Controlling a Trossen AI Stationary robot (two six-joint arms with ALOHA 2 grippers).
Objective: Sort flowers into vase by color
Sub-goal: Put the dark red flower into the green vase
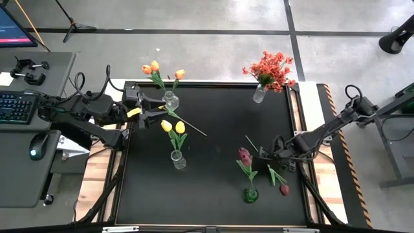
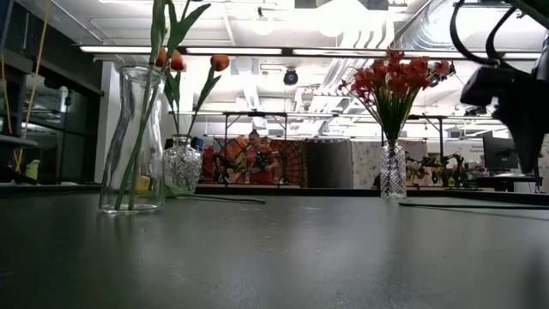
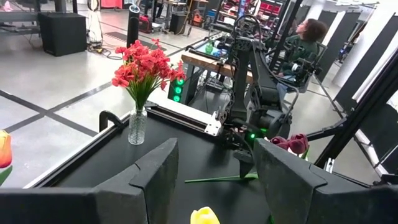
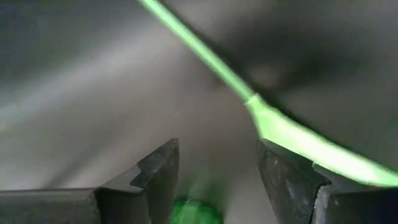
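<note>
1. The right pincer (image 1: 277,150) was low over the black tabletop (image 1: 213,188), close to a loose dark pink tulip (image 1: 284,189) on a thin green stem that lay flat near the right edge. In the right wrist view its two dark fingers (image 4: 155,171) stood apart, with the green stem (image 4: 261,115) running across beyond them and not yet between them. I judge that the arm was there in order to pick up this flower.

2. The small green glass vase (image 1: 250,194) stood just beside, with two dark pink tulips (image 1: 244,155) already in it. The loose flower probably belonged there, because the colour is the same.

3. The left pincer (image 1: 150,110) waited at the far left part of the tabletop, next to the clear glass vase (image 1: 170,100) with the orange tulips (image 1: 151,67). Its fingers (image 3: 155,174) were also apart and held nothing.

4. A second clear glass vase (image 1: 178,160) near the middle held the yellow tulips (image 1: 173,126). One long green stem (image 1: 191,126) lay on the tabletop between this vase and the orange one; its yellow head was right by the left pincer.

5. The red-orange blossom spray (image 1: 272,70) stood upright in a clear faceted vase (image 1: 260,94) at the far right corner, so this colour looked finished.

6. The next move needed care: the stem was thin and lay flat, so the fingers could easily slip over it.
</note>
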